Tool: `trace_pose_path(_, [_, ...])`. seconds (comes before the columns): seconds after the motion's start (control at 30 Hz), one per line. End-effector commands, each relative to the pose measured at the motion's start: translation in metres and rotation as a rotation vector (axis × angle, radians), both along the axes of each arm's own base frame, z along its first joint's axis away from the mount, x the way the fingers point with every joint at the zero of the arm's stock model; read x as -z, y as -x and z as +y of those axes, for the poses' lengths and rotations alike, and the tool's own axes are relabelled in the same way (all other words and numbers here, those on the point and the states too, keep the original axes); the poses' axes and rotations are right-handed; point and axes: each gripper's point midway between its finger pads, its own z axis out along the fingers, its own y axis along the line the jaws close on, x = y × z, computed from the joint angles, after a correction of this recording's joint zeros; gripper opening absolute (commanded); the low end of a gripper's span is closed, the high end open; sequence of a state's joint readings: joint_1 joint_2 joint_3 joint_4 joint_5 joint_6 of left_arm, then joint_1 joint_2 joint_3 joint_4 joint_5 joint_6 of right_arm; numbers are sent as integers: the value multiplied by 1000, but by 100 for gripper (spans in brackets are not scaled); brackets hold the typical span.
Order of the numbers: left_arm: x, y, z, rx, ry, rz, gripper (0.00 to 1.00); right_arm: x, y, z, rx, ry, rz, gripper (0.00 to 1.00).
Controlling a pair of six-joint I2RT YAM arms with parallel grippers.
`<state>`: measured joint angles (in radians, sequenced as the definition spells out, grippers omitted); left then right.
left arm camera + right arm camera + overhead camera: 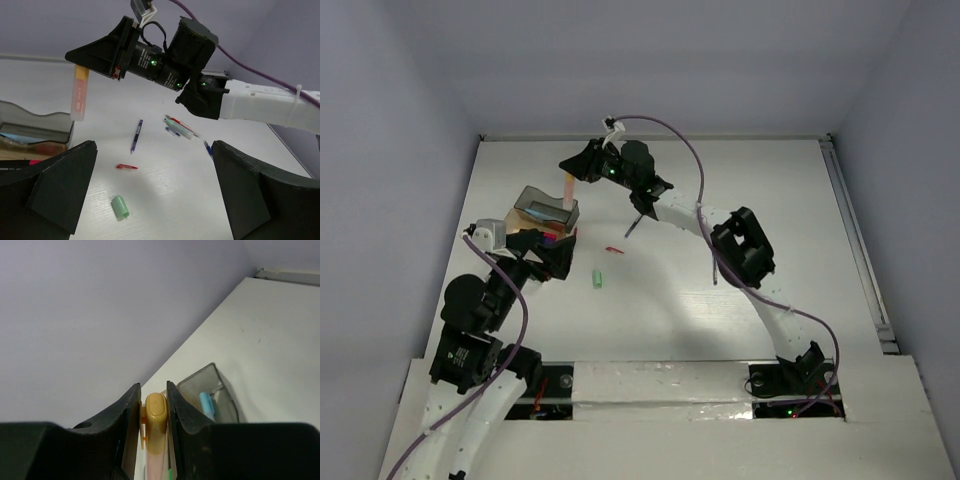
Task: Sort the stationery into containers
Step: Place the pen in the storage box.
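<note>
My right gripper (152,388) is shut on a peach highlighter (155,421) with a yellow cap. It hangs upright over the clear-grey containers (548,208), with its lower end just above the rim. A pale-blue highlighter (206,404) lies inside one compartment. My left gripper (155,195) stands open and empty high over the table, just in front of the containers. Between its fingers lie a mint-green cap (120,207) and a small red piece (126,166). Beyond them are a blue pen (136,135) and a small cluster of pens (178,126).
Another blue pen (207,148) lies by my left gripper's right finger (260,190). The right arm (740,250) arches across the middle of the table. A tan compartment (500,232) joins the grey one on the left, close to the wall.
</note>
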<state>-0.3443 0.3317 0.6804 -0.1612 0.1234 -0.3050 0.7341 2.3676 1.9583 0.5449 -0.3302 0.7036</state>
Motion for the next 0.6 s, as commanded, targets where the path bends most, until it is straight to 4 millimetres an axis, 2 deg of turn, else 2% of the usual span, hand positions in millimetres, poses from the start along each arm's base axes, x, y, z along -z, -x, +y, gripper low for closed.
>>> trace_pose_path(0.0, [-10, -3, 12, -64, -3, -38, 99, -19, -24, 9, 72, 24, -108, 0])
trace_pose_path(0.03, [-9, -3, 9, -50, -4, -38, 99, -1, -32, 11, 91, 50, -94, 0])
trace_pose_path(0.07, [-9, -2, 8, -43, -4, -40, 99, 0, -37, 12, 103, 56, -106, 0])
trace_pose_path(0.1, [-9, -2, 8, -40, -4, -40, 99, -8, -41, 13, 118, 47, -128, 0])
trace_pose_path(0.17, [-8, -2, 7, -34, -6, -37, 99, 7, -48, 15, 135, 80, -140, 0])
trace_pose_path(0.23, [-8, -1, 6, -29, -6, -37, 99, 4, -52, 17, 140, 90, -184, 0])
trace_pose_path(0.3, [-9, -1, 5, -23, -7, -41, 99, 8, -48, 29, 134, 121, -238, 0])
trace_pose_path(0.37, [-9, -1, 5, -21, -7, -41, 99, 22, -48, 32, 114, 159, -239, 0])
trace_pose_path(0.43, [-9, -1, 5, -21, -7, -41, 99, 33, -37, 43, 89, 187, -249, 0])
trace_pose_path(0.57, [-9, -1, 4, -20, -6, -41, 99, 42, -25, 49, 70, 222, -270, 0])
